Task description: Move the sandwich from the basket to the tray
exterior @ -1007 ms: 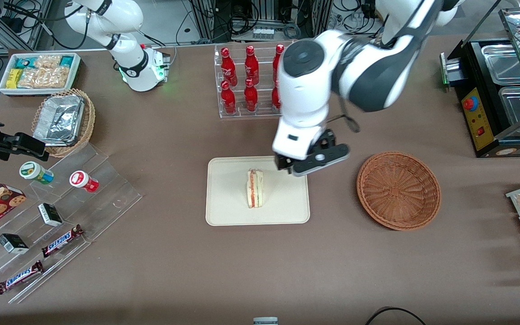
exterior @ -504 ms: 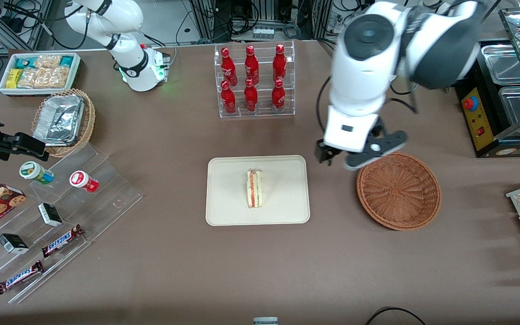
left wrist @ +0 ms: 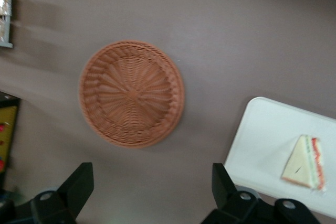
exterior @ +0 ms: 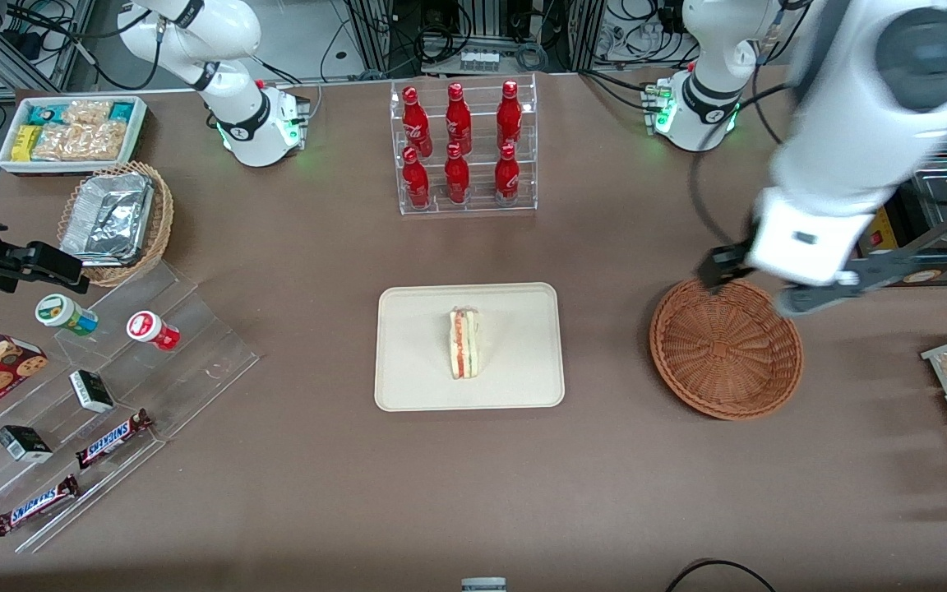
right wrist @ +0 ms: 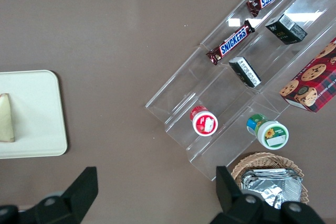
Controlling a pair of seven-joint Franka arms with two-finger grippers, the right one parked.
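You've got the triangular white-bread sandwich with red, orange and green filling lying on the flat cream-beige rectangular tray, roughly at its middle, layered edge up in the front view. Wrist view agrees: sandwich flat on the tray, nothing touching it

Round reddish-brown woven wicker basket sits on the brown table beside the tray, toward the working arm's end, with a strip of bare table between them. In the wrist view the basket has nothing in it

Your left gripper hangs above the basket's rim, on the side farther from the front camera, well apart from the tray and sandwich. It's up in the air, not touching the basket. Fingers are spread wide with nothing between them; in the wrist view the gap between the two black fingers shows only bare table

Other stuff on the table: clear acrylic rack of red cola bottles farther from the front camera than the tray. Toward the parked arm's end: lighter wicker basket with foil containers, white bin of snack packets, and a clear stepped acrylic display stand with Snickers bars, small cups and boxes
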